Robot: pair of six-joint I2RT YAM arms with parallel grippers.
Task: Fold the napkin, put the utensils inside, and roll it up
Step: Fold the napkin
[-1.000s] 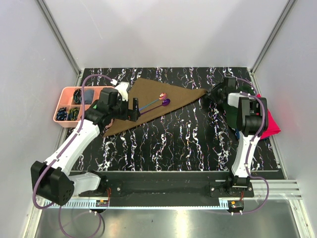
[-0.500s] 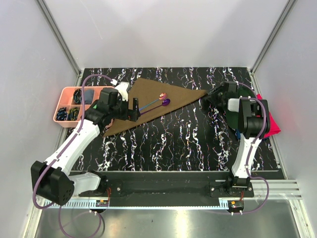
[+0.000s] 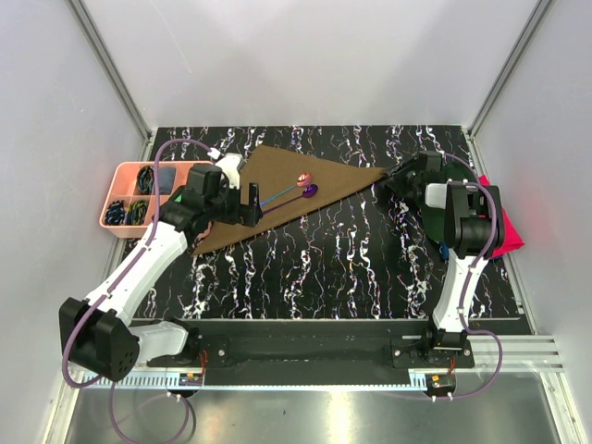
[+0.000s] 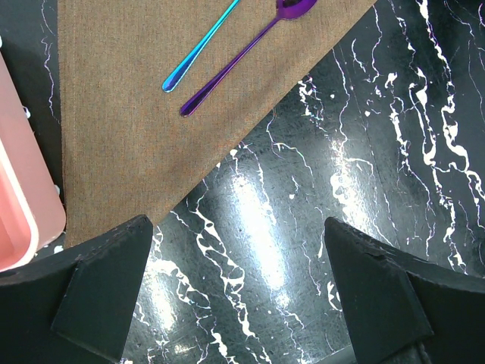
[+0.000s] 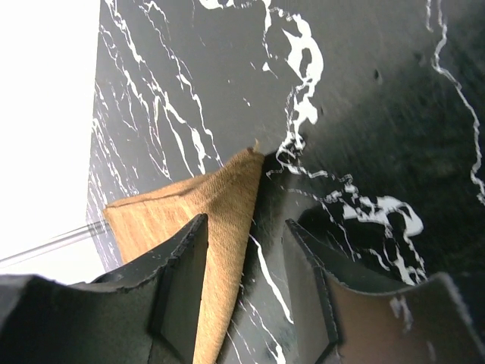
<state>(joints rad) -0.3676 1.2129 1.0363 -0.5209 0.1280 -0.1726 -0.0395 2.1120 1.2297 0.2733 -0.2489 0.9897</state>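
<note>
L gripper (image 4: 242, 303): jaws wide, nothing btwn them. It hovers over the near-left edge of the napkin (image 4: 129, 114), where the cloth meets the black marbled table (image 4: 364, 152). In the wrist view the L finger sits just over the napkin's near-left tip and the R finger over bare table. In the top view the L gripper (image 3: 250, 208) is above the napkin's left part, just near-left of the utensil handle ends.

R gripper (image 5: 242, 296): jaws part-open w/ a moderate gap, not clamped. The napkin's right corner (image 5: 220, 205) lies in the gap, close against one finger (image 5: 178, 280), tip pointing out past the fingertips. Can't tell if the finger touches the cloth. In the top view the R gripper (image 3: 393, 180) is at the napkin's far-right point.

Napkin (image 3: 324, 174): olive-brown, folded to a triangle and flat on the table at far-left of centre. The long edge runs from near-left to far-right.

Utensils (image 3: 309, 190): 2 slim pieces lying on the napkin side by side, near its middle, bowls toward the right and handles toward the L gripper. The wrist view shows the utensils (image 4: 227, 68) as one teal-blue handle and one purple spoon, close but apart.

Pink tray (image 3: 118, 185): at the left table edge, just beside the napkin's left side, small dark items in its compartments. Red cloth (image 3: 507, 236): at the right edge, behind the R arm.
</note>
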